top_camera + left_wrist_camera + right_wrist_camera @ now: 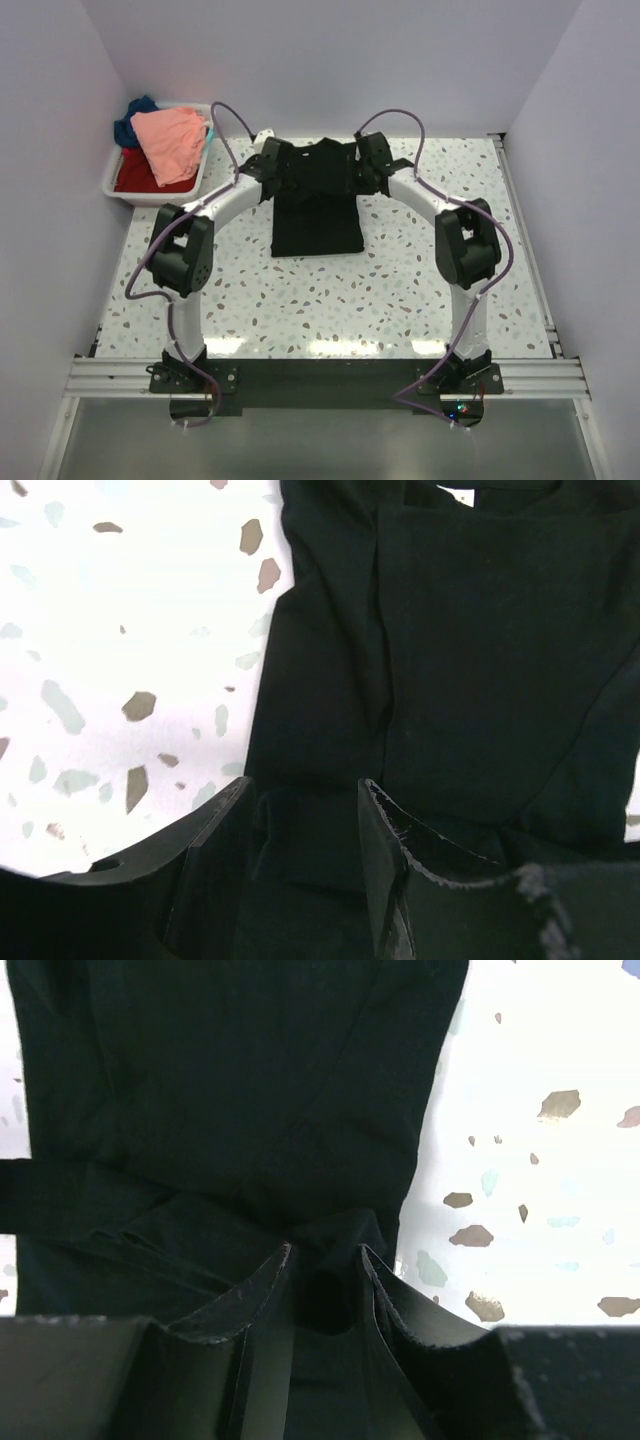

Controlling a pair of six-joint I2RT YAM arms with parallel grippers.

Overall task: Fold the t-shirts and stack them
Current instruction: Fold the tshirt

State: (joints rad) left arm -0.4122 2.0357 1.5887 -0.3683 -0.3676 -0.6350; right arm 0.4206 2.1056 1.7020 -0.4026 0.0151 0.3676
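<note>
Black shirt [318,215] lies half-folded. Left gripper [305,792] at its far-left corner stands wide over cloth; right gripper [325,1252] at its far-right corner stands narrow, cloth bunched between.

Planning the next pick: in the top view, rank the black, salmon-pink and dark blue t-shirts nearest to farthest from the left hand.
1. black t-shirt, mid-table, right at the left hand.
2. salmon-pink t-shirt, topmost in the bin, far left.
3. dark blue t-shirt, bin's back corner.
</note>
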